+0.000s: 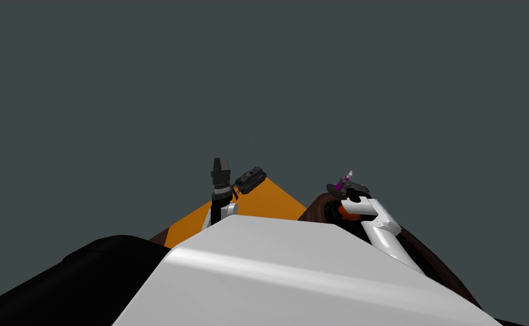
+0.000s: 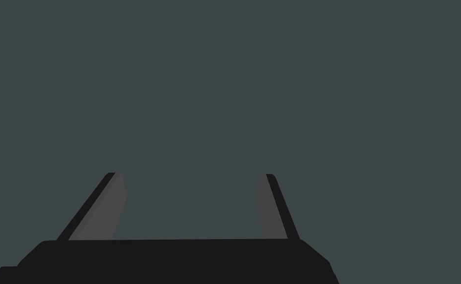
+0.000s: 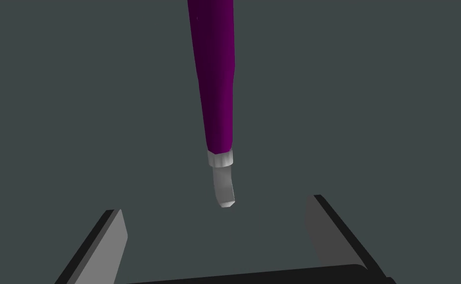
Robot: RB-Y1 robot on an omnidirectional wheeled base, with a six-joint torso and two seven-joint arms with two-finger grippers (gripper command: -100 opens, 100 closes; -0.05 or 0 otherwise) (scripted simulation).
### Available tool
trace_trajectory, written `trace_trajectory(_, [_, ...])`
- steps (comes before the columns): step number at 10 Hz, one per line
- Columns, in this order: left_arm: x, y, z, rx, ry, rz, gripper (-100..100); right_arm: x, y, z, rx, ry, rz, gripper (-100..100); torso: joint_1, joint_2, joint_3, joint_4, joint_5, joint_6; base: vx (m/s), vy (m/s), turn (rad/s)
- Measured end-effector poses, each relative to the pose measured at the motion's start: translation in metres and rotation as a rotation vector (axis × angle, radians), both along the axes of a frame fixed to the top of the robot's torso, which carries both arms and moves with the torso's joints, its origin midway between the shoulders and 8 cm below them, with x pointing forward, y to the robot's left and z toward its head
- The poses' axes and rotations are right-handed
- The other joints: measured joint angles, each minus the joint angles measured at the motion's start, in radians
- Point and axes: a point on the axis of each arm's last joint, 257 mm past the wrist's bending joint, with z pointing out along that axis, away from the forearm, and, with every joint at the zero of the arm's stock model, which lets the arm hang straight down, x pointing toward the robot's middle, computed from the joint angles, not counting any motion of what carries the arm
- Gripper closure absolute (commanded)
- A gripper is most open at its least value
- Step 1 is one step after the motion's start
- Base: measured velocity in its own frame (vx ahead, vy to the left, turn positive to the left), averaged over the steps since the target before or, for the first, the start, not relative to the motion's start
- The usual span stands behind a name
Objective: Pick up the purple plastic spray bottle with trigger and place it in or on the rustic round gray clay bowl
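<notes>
Two grippers are being shown with their jaws spread. At the left, the left gripper [image 1: 250,179] is being held above an orange surface [image 1: 263,201]; its fingers [image 2: 117,207] are being presented wide apart before a flat dark grey plane, released and gripping nothing. Further right, the right gripper [image 3: 214,203] is being held over a dark brown rounded shape [image 1: 313,208], its jaws likewise fully parted. The purple spray bottle [image 3: 217,74] is being seen between and beyond those fingers, its white collar [image 3: 220,159] and white tip [image 3: 223,190] being pointed toward the gripper's body and touched by neither finger.
</notes>
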Motion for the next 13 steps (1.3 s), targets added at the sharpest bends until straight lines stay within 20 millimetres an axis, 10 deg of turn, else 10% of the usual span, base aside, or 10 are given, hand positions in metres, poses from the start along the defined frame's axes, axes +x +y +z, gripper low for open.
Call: trace_trajectory(13, [0.0, 0.0, 0.0, 0.0, 0.0, 0.0, 0, 0.083, -0.001, 0.018, -0.025, -0.015, 0.103, -100, 0.003, 0.002, 0.001, 0.0, 0.001, 0.0, -0.018, 0.031, -0.04])
